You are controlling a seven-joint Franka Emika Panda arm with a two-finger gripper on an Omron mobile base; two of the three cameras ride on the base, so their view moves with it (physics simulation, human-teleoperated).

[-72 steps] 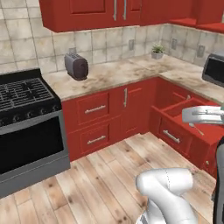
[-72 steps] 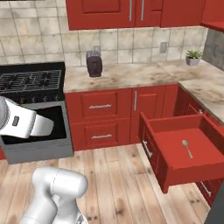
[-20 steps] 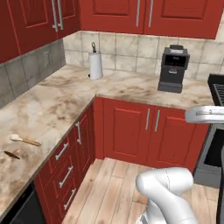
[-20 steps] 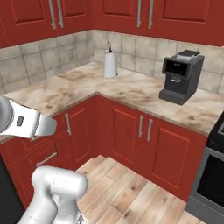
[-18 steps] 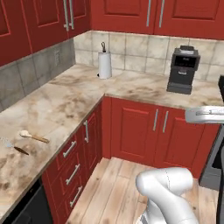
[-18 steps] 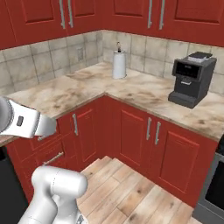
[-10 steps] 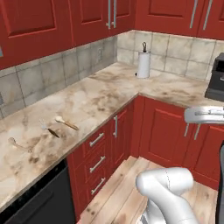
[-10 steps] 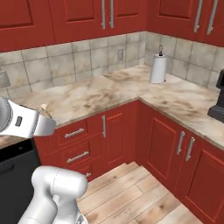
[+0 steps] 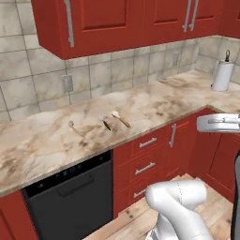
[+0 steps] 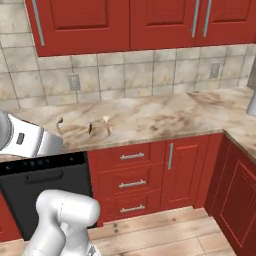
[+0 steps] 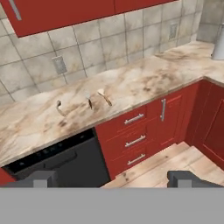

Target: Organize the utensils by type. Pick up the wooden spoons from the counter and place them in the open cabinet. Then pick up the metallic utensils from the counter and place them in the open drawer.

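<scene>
Three utensils lie in a row on the beige counter (image 9: 154, 105), above the dishwasher. On the left is a pale spoon (image 9: 71, 125) (image 11: 59, 107). In the middle is a fork with a dark handle (image 9: 104, 122) (image 11: 89, 103). On the right is a wooden spoon with an orange-brown handle (image 9: 120, 118) (image 10: 106, 124) (image 11: 104, 97). My gripper (image 11: 111, 179) is open, its two tips wide apart with nothing between them. It hangs well back from the counter, over the floor. The open cabinet and the open drawer are out of view.
A black dishwasher (image 9: 70, 197) sits under the counter, with red drawers (image 9: 150, 159) to its right. Closed red wall cabinets (image 9: 108, 21) hang above the tiled wall. A paper towel roll (image 9: 221, 75) stands at the far right corner. Wood floor (image 10: 165, 235) lies in front.
The whole picture has shifted, so the base has moved along the counter. The three utensils now sit near the middle of the views and look a little farther off. The gripper stays open.
</scene>
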